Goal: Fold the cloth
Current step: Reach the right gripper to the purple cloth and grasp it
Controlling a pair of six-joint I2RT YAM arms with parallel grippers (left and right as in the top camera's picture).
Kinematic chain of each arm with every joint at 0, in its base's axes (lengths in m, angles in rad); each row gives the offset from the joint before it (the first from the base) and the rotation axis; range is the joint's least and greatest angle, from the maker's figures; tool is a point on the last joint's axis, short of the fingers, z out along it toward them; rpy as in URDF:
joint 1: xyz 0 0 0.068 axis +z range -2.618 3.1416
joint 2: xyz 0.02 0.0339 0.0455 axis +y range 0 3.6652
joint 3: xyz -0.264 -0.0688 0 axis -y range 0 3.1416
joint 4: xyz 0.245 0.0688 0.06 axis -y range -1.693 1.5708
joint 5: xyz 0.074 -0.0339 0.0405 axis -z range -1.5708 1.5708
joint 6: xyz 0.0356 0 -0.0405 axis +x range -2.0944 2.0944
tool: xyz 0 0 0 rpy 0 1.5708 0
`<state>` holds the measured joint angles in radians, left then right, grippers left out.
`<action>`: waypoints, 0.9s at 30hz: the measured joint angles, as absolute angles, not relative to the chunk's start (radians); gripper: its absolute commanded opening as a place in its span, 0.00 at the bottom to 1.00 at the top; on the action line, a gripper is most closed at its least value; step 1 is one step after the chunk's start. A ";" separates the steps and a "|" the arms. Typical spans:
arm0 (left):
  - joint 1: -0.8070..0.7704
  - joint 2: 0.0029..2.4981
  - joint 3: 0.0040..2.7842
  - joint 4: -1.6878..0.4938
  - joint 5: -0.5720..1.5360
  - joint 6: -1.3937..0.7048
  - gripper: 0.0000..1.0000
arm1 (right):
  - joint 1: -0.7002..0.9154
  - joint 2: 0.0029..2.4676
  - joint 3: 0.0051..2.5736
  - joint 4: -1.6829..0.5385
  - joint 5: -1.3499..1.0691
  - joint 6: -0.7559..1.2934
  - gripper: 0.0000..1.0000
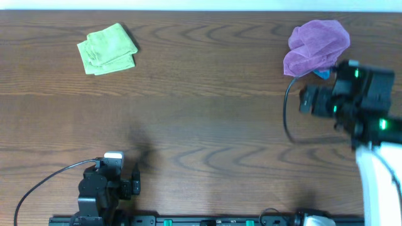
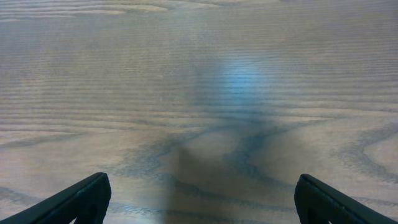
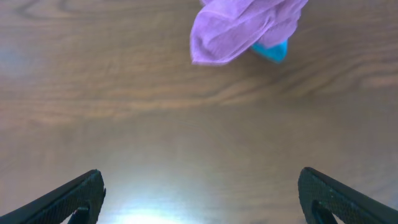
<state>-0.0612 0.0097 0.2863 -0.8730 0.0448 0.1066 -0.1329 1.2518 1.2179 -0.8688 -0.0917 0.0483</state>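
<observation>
Right jaws nearest us, spread wide, empty, hovering over bare tabletop (image 3: 124,124). Just beyond them we note the cloth (image 1: 316,47), crumpled at the far right, partly covering a small blue cloth (image 3: 272,51). Green cloth (image 1: 108,48) far left. Left jaws wide too, holding nothing.
</observation>
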 measured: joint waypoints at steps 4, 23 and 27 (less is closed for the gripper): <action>-0.061 0.010 0.286 -0.873 0.045 0.107 0.95 | -0.159 1.427 1.338 -0.825 -0.077 0.041 0.99; -0.061 0.010 0.286 -0.873 0.045 0.107 0.95 | -0.202 1.865 1.511 -0.500 -0.067 0.015 0.99; -0.061 0.010 0.286 -0.873 0.045 0.107 0.95 | -0.202 1.903 1.512 -0.423 -0.071 0.015 0.95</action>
